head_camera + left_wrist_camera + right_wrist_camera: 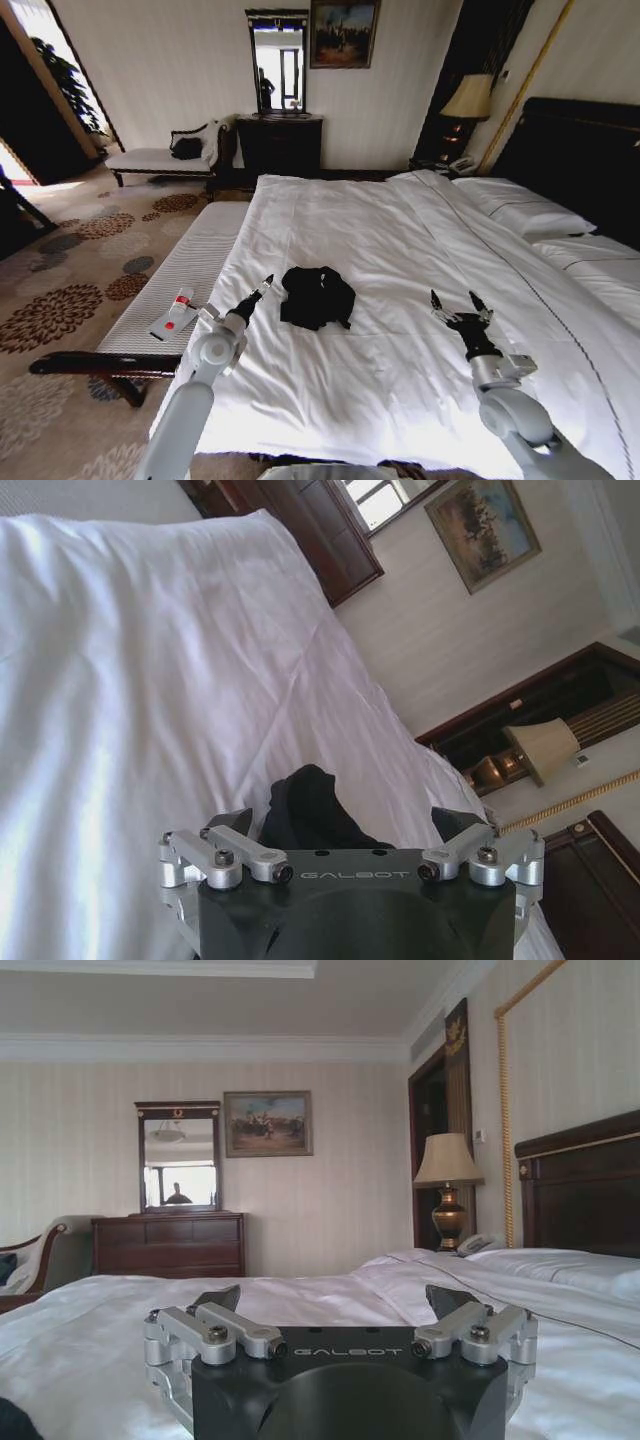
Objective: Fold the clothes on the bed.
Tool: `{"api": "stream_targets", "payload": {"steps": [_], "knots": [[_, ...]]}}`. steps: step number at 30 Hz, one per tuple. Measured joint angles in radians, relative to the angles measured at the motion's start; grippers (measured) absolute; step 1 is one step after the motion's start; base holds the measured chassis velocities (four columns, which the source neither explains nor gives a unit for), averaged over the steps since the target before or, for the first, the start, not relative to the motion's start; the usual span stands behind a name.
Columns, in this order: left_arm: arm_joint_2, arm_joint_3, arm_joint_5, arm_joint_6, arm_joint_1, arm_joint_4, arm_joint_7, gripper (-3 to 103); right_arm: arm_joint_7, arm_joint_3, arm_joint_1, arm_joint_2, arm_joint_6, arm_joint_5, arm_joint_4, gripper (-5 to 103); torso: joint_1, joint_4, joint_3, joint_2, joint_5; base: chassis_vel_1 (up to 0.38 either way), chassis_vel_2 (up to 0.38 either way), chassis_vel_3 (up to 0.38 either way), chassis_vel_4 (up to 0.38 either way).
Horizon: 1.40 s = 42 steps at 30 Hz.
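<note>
Crumpled black T-shirt [317, 296] on the smooth white bed [400, 350] between both spread-fingered grippers [262, 286] [459, 301].

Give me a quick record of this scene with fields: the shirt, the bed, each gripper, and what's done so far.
shirt: black T-shirt, crumpled in a heap, not yet folded
bed: white sheets, shirt lies near its middle
left gripper: open, above the sheet just left of the shirt, apart from it
right gripper: open, above the sheet to the right of the shirt, holding nothing
bench: beside the bed on the robot's left
progress: folding not begun
</note>
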Motion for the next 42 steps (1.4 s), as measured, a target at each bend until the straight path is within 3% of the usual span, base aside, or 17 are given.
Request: {"api": "stream_targets", "payload": {"steps": [4,12,19,24,42], "knots": [[-0.036,0.006,-0.060,0.047,0.007,-0.022,-0.055,100,0.001,0.059,-0.019,0.053,0.009,0.014,0.036,100,0.000,0.0005,0.000,0.000,-0.0002,0.000,0.000,0.000,0.000],[-0.049,-0.013,-0.168,0.067,-0.050,0.022,-0.075,100,0.009,0.046,0.002,0.038,-0.006,0.008,0.073,100,0.000,0.0012,0.000,0.000,-0.0002,0.000,0.000,0.000,0.000],[-0.128,0.013,-0.169,0.068,-0.158,0.180,-0.075,100,0.013,0.071,-0.008,0.026,-0.009,0.013,0.058,100,0.000,0.0000,0.000,0.000,-0.0001,0.000,0.000,0.000,0.000],[-0.167,0.028,-0.156,0.067,-0.193,0.229,-0.072,100,0.015,0.081,-0.011,0.021,-0.011,0.016,0.051,100,0.000,0.0006,0.000,0.000,0.0000,0.000,0.000,0.000,0.000],[-0.172,0.013,-0.115,0.066,-0.130,0.230,-0.065,100,0.019,0.092,-0.020,0.031,-0.015,0.005,0.059,100,0.000,0.0006,0.000,0.000,-0.0003,0.000,0.000,0.000,0.000]]}}
